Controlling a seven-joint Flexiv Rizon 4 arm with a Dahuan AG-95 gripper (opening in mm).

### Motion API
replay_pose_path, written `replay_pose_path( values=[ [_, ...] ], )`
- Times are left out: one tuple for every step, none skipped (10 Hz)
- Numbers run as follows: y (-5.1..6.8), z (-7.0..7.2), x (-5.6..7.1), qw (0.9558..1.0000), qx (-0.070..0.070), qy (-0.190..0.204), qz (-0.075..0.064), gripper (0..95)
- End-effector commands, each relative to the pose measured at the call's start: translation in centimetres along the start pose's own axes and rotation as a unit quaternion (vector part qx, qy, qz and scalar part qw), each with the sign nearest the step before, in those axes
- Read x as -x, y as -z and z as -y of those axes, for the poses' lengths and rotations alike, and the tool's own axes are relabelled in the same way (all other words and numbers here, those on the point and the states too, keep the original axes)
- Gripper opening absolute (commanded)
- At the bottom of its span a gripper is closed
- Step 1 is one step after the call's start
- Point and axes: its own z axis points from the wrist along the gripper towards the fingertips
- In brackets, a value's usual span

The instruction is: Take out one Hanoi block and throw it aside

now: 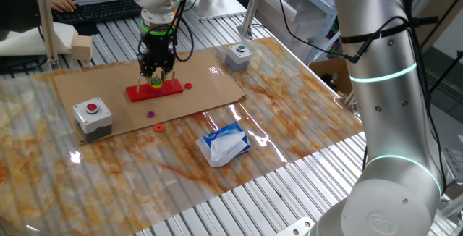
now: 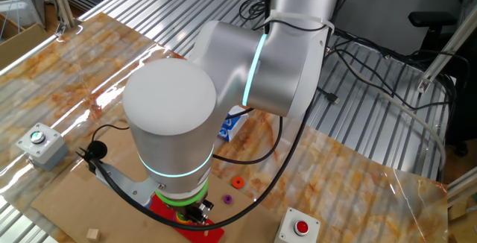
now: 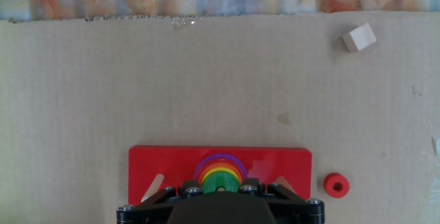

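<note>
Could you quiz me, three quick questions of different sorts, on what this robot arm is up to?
1. True or false: the gripper is over the red base.
2. Which loose ring lies nearest the tissue pack? A red B orange C purple
3. Fill in: the top ring on the stack is ____.

Key: 1 true; 2 B, the orange ring; 3 green.
</note>
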Motion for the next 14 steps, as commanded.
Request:
replay_pose_path(
  values=[
    [0.06, 0.03, -0.01, 1.0, 0.0, 0.002, 0.0, 38.0],
    [0.08, 0.04, -0.02, 1.0, 0.0, 0.002, 0.001, 38.0],
    [0.09, 0.04, -0.02, 1.0, 0.001, 0.001, 0.002, 38.0],
    [0.1, 0.05, -0.02, 1.0, 0.001, 0.002, 0.002, 38.0],
    [0.11, 0.05, -0.03, 1.0, 0.001, 0.002, 0.002, 38.0],
    [0.12, 0.06, -0.04, 1.0, 0.001, 0.003, 0.003, 38.0],
    [0.14, 0.06, -0.04, 1.0, 0.0, 0.003, 0.003, 38.0],
    [0.2, 0.08, -0.06, 1.0, 0.0, 0.006, 0.003, 38.0],
    [0.21, 0.08, -0.07, 1.0, 0.0, 0.008, 0.002, 38.0],
    [0.21, 0.08, -0.07, 0.9999, 0.0, 0.014, 0.002, 19.0],
    [0.21, 0.08, -0.07, 0.9999, 0.001, 0.016, 0.002, 0.0],
    [0.21, 0.08, -0.07, 0.9999, 0.001, 0.016, 0.002, 0.0],
    [0.21, 0.08, -0.07, 0.9999, 0.001, 0.016, 0.002, 0.0],
    [0.21, 0.08, -0.07, 0.9998, 0.0, 0.018, 0.002, 0.0]
  ],
)
